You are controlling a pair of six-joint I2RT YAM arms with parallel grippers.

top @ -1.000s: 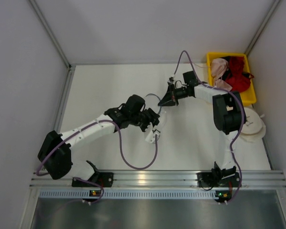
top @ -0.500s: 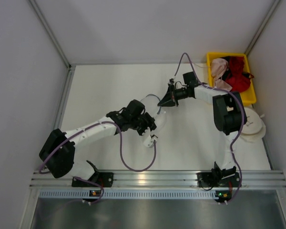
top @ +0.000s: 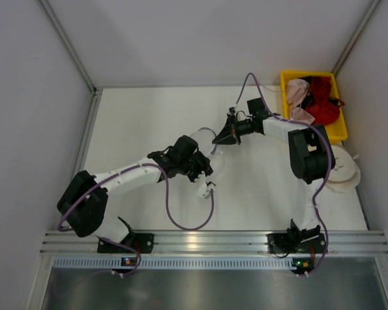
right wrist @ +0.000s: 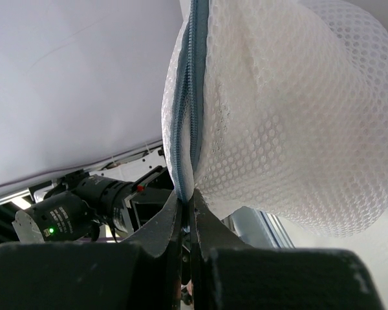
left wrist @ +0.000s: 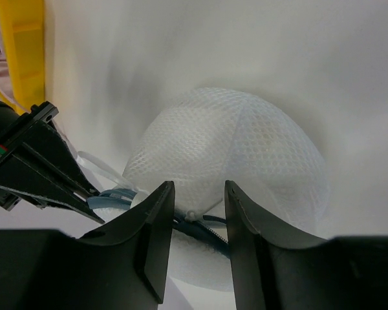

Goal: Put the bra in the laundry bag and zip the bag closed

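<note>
The laundry bag [left wrist: 226, 148] [top: 216, 157] is a domed white mesh pouch with a blue zipper [left wrist: 204, 226] along its rim. It lies mid-table between both grippers. It bulges with something white inside. The bra itself does not show plainly through the mesh. My right gripper [right wrist: 187, 197] is shut on the bag's zipper edge [right wrist: 184, 129] and holds that rim up; in the top view it is at centre [top: 220, 138]. My left gripper [left wrist: 199, 213] is open, its jaws either side of the zipper pull, not touching it.
A yellow bin [top: 337, 132] at the back right holds a pink garment [top: 297, 93] and a red garment [top: 323, 103]. An opaque cream round pouch [top: 344, 169] lies right of the right arm. A purple cable [top: 187, 223] loops on the table near the left arm.
The left arm has shifted a little, its gripper settling closer over the bag's zipper. The right gripper has kept its hold on the rim and barely moved.
</note>
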